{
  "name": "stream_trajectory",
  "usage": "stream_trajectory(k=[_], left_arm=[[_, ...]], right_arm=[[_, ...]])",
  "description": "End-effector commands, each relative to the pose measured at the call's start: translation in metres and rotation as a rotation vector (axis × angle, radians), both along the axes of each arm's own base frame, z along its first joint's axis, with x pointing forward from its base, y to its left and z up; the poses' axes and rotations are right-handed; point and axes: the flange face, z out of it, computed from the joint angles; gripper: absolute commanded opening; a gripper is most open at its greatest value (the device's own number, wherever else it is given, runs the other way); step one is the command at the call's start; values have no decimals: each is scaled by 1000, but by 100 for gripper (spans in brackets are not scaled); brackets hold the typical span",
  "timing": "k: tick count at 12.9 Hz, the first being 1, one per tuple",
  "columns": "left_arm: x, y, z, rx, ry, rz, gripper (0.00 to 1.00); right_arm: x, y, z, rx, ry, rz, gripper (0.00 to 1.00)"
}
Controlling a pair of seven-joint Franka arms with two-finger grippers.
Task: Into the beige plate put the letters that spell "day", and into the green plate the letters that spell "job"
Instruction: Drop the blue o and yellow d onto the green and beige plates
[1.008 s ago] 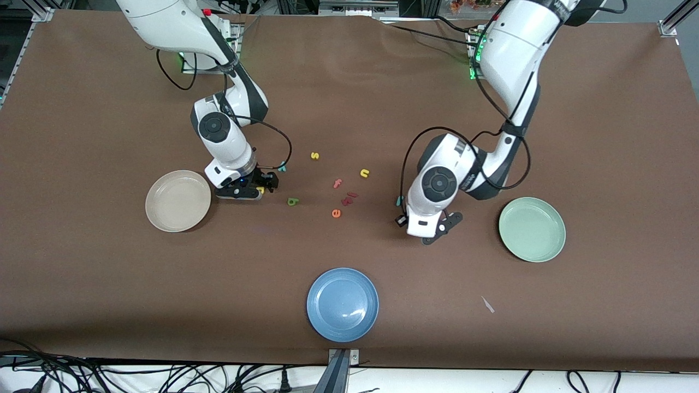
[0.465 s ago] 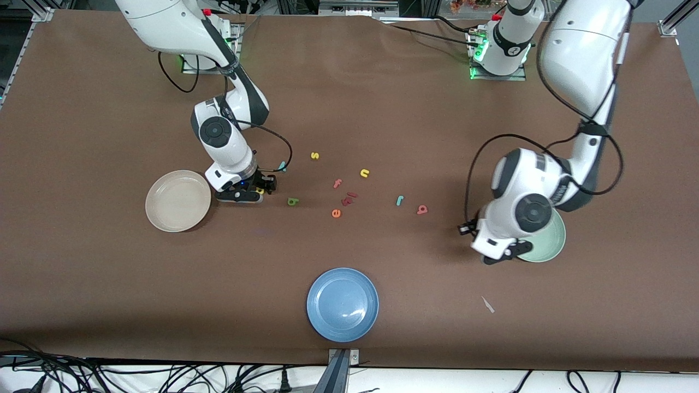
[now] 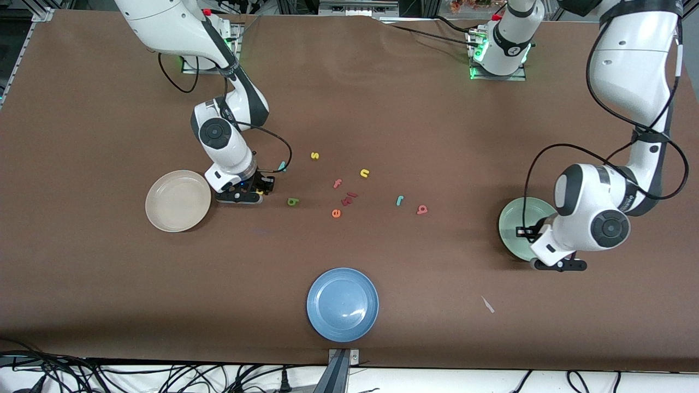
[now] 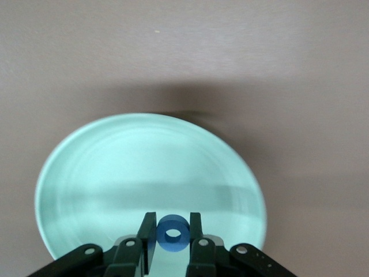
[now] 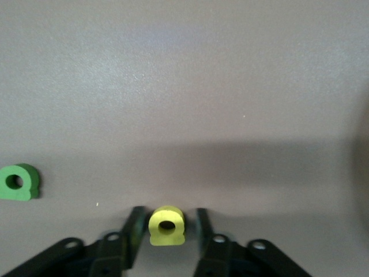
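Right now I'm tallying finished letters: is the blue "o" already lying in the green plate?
No, the left claw holds the "o" over the green plate.

A wide brown matte table covering (image 3: pixel 382 98) spans nearly the whole area, with slight wrinkles along its upper edge. Silver aluminium frame rails (image 3: pixel 33 33) run along its corners. A strip of white floor (image 3: pixel 164 379) lies below the nearer edge, carrying tangled black cables (image 3: pixel 65 374). A grey metal bracket (image 3: pixel 339 365) stands at the edge's middle. Lighting is even and diffuse, with soft shadows.
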Motion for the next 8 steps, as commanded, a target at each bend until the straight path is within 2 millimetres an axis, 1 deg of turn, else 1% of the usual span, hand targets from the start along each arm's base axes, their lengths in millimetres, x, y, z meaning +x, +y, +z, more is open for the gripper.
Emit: stream_trajectory(k=[1,2,3,4,5,6,7,8], left_arm=[[0,-5,-8,6,-3,-77,15],[-1,-4,-13,5,5,-76,58],[-1,-5,-12,6,5,-83,100],[0,-7,-9,2,6,-108,100],[1,-12,-4,-1,4,-128,100],[1,-19,9,-2,-1,-132,100],[-3,-47,29,-4,23,-151,100],[-6,-75,49,5,29,-138,100]], right_arm=[[3,-1,-5,-5,8,11,24],[3,-1,-5,-4,8,9,19],[5,-1,-4,-3,7,6,13],[7,1,-1,-4,17,1,9],[14,5,8,-19,47,3,8],[22,4,19,-39,83,-2,8],[25,2,29,-48,98,3,8],[26,-6,36,-50,95,20,8]])
